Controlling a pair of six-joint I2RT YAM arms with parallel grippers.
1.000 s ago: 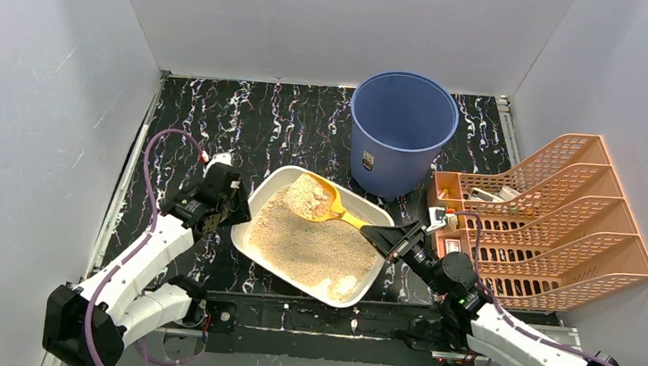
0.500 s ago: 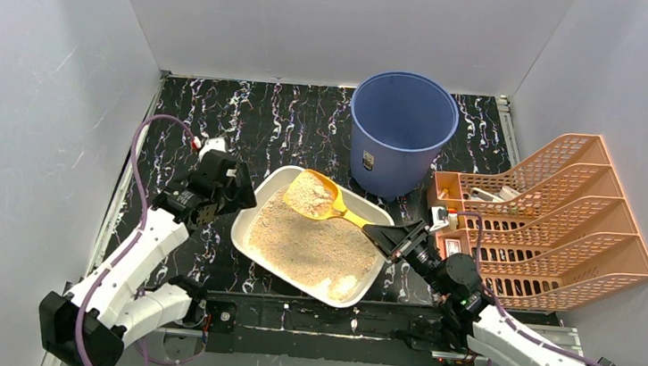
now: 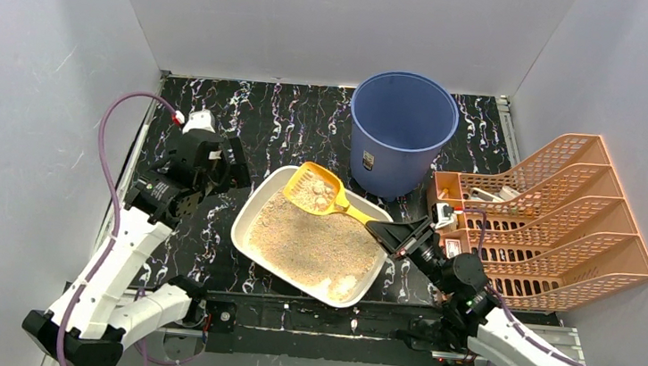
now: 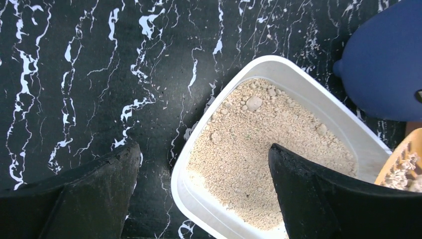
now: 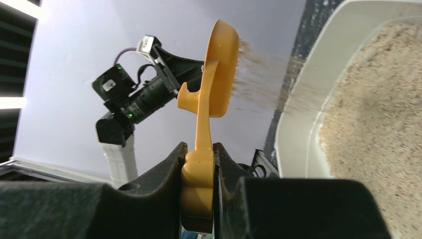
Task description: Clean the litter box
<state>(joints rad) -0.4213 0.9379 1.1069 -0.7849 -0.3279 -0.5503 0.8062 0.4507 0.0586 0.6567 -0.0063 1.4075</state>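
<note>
The litter box [image 3: 240,233] is a shallow white tray of tan litter at the table's front middle; its rim [image 4: 175,181] and its wall [image 5: 298,124] show in both wrist views. My right gripper [image 3: 383,232] is shut on the handle of a yellow slotted scoop [image 3: 320,187], held above the tray's far corner. In the right wrist view the scoop [image 5: 219,74] stands on edge and litter streams from it, with the gripper [image 5: 199,149] clamped on its handle end. My left gripper [image 3: 225,166] hangs open and empty above the tray's left rim [image 4: 203,148]. The scoop's edge [image 4: 403,164] shows at the right.
A tall blue bucket [image 3: 402,128] stands behind the tray, also seen in the left wrist view [image 4: 383,64]. An orange-pink lattice rack [image 3: 541,222] fills the right side. Grey walls close in the black marbled table [image 3: 194,99] on three sides.
My left gripper has opened wide and drawn up and back to the left, away from the tray's rim. The right gripper has lifted the scoop out of the litter, and litter now falls from it.
</note>
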